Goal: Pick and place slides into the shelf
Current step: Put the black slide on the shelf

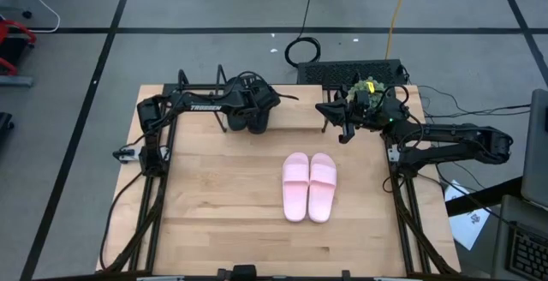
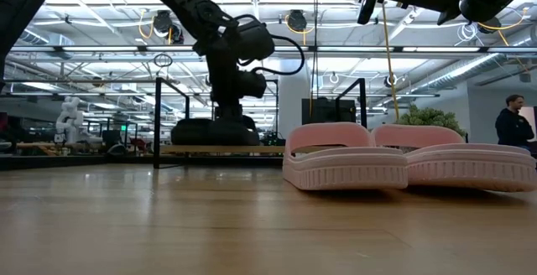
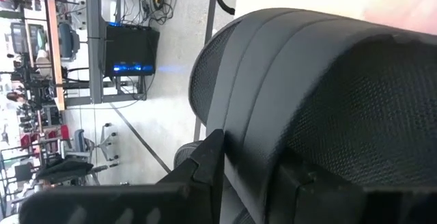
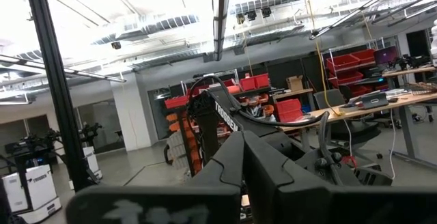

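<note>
Pink slides (image 1: 309, 186) lie mid-worktop (image 1: 214, 221). Left end effector (image 1: 248, 118) clenches a black slide (image 3: 321, 108) at the far edge; the right end effector (image 1: 342, 122) is clenched shut.

White "TROSSEN" lettering along the left arm (image 1: 205, 105), partly readable in other views.

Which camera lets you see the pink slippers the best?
The high view. It shows both pink slides whole, lying side by side on the wooden table. The low view shows them only from the side, close up. The left wrist view shows only a blurred part of them, the right one nothing.
</note>
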`<action>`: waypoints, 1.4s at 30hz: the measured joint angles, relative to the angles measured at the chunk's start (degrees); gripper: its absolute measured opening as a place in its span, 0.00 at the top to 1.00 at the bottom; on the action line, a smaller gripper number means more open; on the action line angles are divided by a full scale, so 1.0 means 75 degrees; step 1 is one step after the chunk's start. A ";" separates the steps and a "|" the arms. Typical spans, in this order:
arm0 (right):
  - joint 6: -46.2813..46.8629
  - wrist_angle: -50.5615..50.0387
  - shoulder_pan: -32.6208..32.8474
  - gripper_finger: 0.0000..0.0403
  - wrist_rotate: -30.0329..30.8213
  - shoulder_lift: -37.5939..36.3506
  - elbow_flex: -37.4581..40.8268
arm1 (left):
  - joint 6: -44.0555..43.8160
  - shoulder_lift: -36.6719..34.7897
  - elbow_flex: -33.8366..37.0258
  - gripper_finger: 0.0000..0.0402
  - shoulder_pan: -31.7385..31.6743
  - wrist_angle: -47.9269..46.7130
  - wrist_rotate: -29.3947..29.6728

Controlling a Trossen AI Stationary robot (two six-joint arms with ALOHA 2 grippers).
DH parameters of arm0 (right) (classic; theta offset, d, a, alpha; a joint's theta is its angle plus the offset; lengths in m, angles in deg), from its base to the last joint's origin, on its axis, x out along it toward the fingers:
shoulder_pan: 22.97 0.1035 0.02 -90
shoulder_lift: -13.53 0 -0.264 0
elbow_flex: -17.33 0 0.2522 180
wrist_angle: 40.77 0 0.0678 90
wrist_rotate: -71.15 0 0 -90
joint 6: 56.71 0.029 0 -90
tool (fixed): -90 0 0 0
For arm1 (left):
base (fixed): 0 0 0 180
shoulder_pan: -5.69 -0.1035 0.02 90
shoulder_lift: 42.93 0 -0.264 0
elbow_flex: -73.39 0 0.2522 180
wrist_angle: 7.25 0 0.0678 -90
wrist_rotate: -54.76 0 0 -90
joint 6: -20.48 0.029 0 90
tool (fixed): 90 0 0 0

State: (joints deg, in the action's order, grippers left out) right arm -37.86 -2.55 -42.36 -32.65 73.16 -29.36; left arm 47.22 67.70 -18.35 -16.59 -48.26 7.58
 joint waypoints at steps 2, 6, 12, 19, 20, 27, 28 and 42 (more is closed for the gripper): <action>0.0000 0.0000 0.0000 1.00 0.0000 0.0000 -0.0001 | 0.0007 0.0000 0.0000 0.80 0.0035 0.0000 -0.0018; 0.0001 0.0000 0.0000 1.00 -0.0003 0.0000 0.0000 | 0.0015 0.0000 0.0000 0.80 0.0037 0.0000 -0.0038; 0.0000 0.0000 0.0000 1.00 -0.0003 0.0000 0.0000 | 0.0003 0.0000 0.0000 0.80 0.0028 0.0009 0.0126; 0.0000 0.0000 0.0000 1.00 -0.0006 0.0000 0.0000 | -0.0061 0.0000 0.0000 0.80 0.0017 0.0061 0.0120; 0.0000 0.0000 0.0000 1.00 -0.0006 0.0000 0.0000 | -0.0067 0.0000 0.0000 0.80 0.0017 0.0061 0.0120; 0.0000 0.0000 0.0085 1.00 -0.0011 0.0000 0.0000 | -0.0070 0.0000 0.0000 0.80 0.0009 0.0063 0.0092; -0.0003 0.0000 0.0111 1.00 -0.0009 0.0000 0.0000 | -0.0070 0.0000 0.0000 0.80 -0.0006 0.0064 0.0069; -0.0090 -0.0012 0.0204 1.00 -0.0006 0.0000 0.0000 | -0.0070 0.0000 -0.0032 0.62 -0.0106 0.0075 0.0104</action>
State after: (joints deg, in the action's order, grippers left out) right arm -38.53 -2.63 -40.83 -32.70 73.16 -29.36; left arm 46.70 67.70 -18.59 -17.38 -47.69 8.36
